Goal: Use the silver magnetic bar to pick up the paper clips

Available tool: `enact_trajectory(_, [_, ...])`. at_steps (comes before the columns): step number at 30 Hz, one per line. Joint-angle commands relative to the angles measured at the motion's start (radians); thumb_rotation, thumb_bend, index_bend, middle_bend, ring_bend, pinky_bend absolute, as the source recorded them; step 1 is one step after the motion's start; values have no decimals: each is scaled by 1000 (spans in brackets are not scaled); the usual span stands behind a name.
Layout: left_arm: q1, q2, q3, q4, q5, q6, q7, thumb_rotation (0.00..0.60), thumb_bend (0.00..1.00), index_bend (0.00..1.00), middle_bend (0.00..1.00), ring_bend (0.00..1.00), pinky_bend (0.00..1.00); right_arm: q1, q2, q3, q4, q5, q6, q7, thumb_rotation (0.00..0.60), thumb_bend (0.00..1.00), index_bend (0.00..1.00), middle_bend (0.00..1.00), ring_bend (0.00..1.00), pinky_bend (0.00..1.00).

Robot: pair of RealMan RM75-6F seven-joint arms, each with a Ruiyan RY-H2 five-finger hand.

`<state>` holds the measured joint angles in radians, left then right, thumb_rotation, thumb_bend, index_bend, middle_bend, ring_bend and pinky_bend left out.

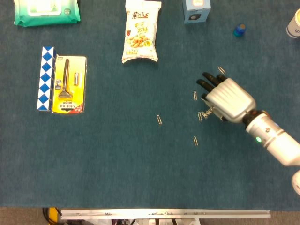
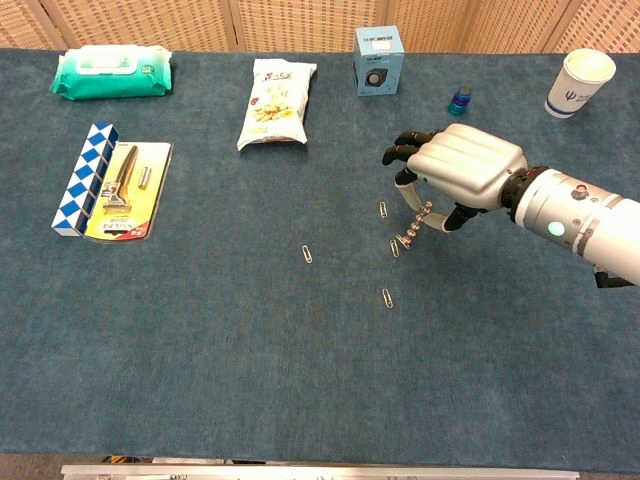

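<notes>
My right hand (image 1: 227,98) (image 2: 460,170) holds the silver magnetic bar (image 1: 207,111) (image 2: 415,225), which slants down to the left from under the fingers. The bar's low tip touches or nearly touches one paper clip (image 1: 199,116) (image 2: 394,247). Another clip (image 1: 195,96) (image 2: 383,210) lies just left of the fingers. Further clips lie on the blue cloth: one toward the front (image 1: 195,140) (image 2: 386,297), one to the left (image 1: 160,119) (image 2: 307,254), and one beyond the hand (image 1: 221,70), hidden in the chest view. My left hand is out of both views.
Along the far edge lie a green wipes pack (image 2: 110,72), a snack bag (image 1: 140,33), a blue box (image 2: 378,47), a small blue bottle (image 2: 460,100) and a paper cup (image 2: 580,82). A razor pack (image 1: 69,84) and a blue-white puzzle strip (image 1: 45,77) sit left.
</notes>
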<state>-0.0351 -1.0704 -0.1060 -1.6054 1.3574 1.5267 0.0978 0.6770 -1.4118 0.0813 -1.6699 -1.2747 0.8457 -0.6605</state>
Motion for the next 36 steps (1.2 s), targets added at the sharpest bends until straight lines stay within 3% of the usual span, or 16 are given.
enact_trajectory(1, [2, 3, 0, 0, 2, 3, -5, 600, 179, 498, 522, 570, 726, 17, -18, 4, 18, 14, -9, -4, 600, 301, 599, 179, 89, 269])
enact_trajectory(36, [12, 14, -5, -2, -6, 9, -27, 600, 179, 498, 522, 570, 726, 121, -82, 25, 133, 168, -3, 7, 600, 301, 603, 179, 89, 268])
